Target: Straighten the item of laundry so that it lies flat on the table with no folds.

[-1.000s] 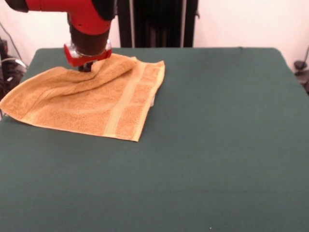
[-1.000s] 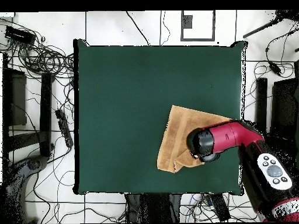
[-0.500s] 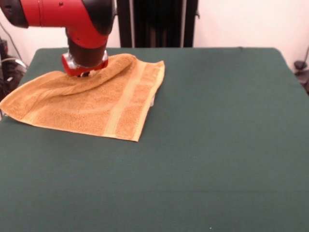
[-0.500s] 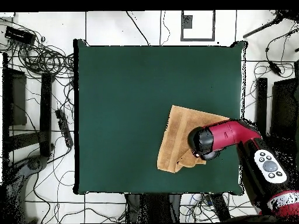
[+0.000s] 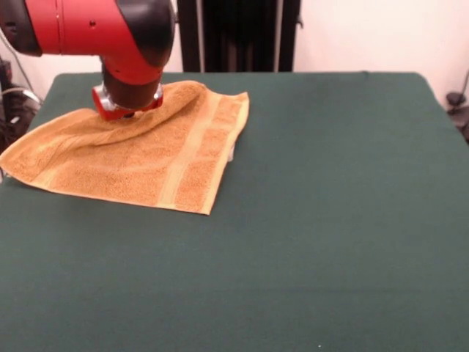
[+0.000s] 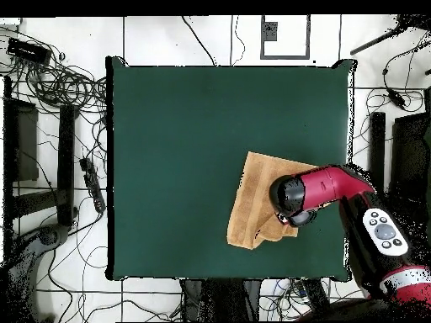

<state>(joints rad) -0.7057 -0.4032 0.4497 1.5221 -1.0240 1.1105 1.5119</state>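
Observation:
The orange-tan towel (image 5: 139, 154) lies at the far left of the green table (image 5: 315, 220) in the front view, with a raised fold along its far edge and a paler band running down its right side. In the overhead view the towel (image 6: 252, 202) lies near the table's right lower part. My gripper (image 5: 126, 111) is pressed down into the towel's far fold, under the red and black arm (image 5: 110, 37). The arm hides the gripper in the overhead view (image 6: 296, 217). The white tag is hidden.
Cables (image 6: 59, 84) and dark stands (image 6: 67, 160) lie on the floor beside the table in the overhead view. The towel's left corner reaches the table's left edge (image 5: 7, 172) in the front view.
The arm has shifted slightly over the towel's far fold and sits lower on it. The towel's outline has barely changed.

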